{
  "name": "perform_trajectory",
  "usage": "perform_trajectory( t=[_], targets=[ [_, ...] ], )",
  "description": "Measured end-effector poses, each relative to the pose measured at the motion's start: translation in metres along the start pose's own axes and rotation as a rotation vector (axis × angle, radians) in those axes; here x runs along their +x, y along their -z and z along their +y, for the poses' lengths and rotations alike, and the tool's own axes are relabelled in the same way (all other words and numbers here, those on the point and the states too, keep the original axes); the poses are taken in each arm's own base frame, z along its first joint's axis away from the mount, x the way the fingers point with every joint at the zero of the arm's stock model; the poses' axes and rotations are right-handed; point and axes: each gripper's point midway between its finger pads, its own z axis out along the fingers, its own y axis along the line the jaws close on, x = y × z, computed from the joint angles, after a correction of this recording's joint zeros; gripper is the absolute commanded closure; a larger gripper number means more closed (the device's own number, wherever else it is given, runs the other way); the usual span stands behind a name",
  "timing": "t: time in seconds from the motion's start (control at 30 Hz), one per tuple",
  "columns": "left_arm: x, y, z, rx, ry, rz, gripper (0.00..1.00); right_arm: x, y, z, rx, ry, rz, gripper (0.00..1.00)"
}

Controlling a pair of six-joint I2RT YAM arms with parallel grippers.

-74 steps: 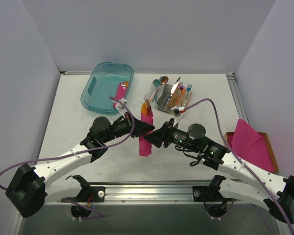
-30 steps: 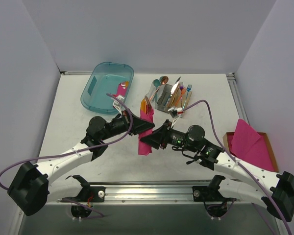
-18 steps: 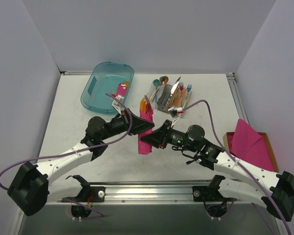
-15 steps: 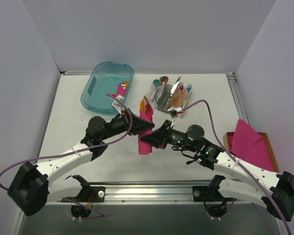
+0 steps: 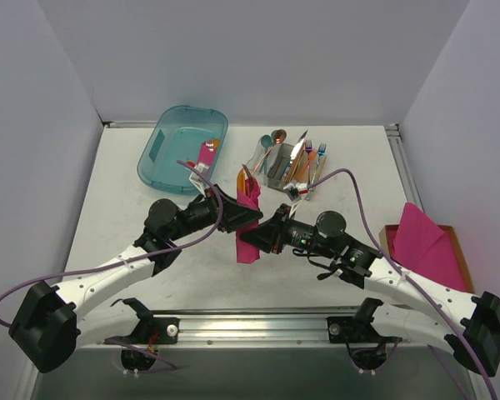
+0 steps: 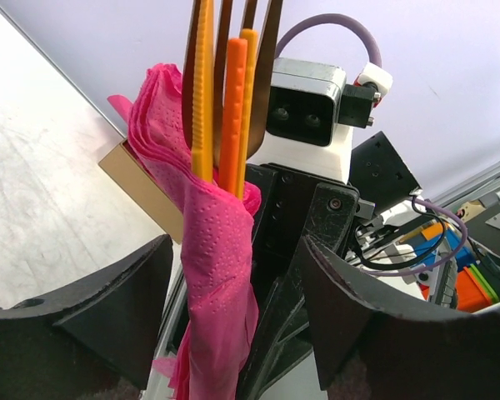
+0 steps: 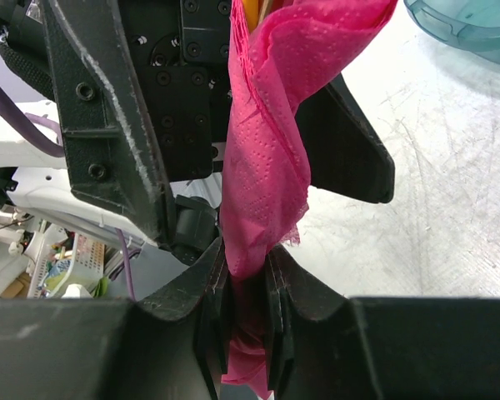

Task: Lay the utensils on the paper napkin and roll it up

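Pink napkin (image 5: 248, 229), rolled round the orange-copper utensils (image 6: 229, 100), standing near upright over the middle of the surface (image 5: 125, 208), between both arms. R. hand (image 7: 246, 321) pinched tight on the roll's lower end. L. hand (image 6: 229, 312) spread wide, one finger (image 6: 92, 308) each side of the roll, not touching it.

Risks, as judged:
- Only one pinch, low down, w/ heavy metal poking out the top: could tip, or slide out through the paper.
- Top wrap looks slack & flared: could unwind w/o a second grip.
- Thin paper could tear at the pinch if tugged.

Around: teal tub (image 5: 177, 137) back left, w/ another pink roll (image 5: 206, 156) at its right rim. Cutlery rack (image 5: 287, 162) just behind the held roll. Pink sheet stack (image 5: 425, 242) far right.

In the way: L. hand flanking the roll, rack close behind, so little room to swing the tall end.
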Motion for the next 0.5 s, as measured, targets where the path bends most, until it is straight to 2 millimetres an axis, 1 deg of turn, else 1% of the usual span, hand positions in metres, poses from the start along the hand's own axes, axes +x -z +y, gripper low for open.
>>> perform_trajectory(
  t=[0.17,0.23,0.33,0.4,0.47,0.5],
  targets=[
    [0.003,-0.001,-0.002,-0.008,-0.014,-0.006,0.28,-0.001,0.000,0.000,0.003,0.005,-0.005,1.00],
    [0.005,-0.002,-0.002,-0.011,-0.016,-0.003,0.31,-0.002,0.000,0.000,0.003,0.005,-0.007,1.00],
    [0.009,-0.003,-0.001,-0.020,-0.018,0.002,0.42,-0.005,-0.001,0.002,0.000,0.007,-0.012,1.00],
    [0.011,-0.004,-0.001,-0.022,-0.020,0.001,0.52,-0.005,-0.001,0.002,-0.001,0.008,-0.013,1.00],
    [0.011,-0.005,-0.001,-0.027,-0.026,-0.005,0.56,-0.005,-0.001,0.002,-0.001,0.008,-0.013,1.00],
    [0.010,-0.005,0.000,-0.030,-0.028,-0.009,0.62,-0.005,-0.001,0.002,-0.001,0.008,-0.013,1.00]
  ],
)
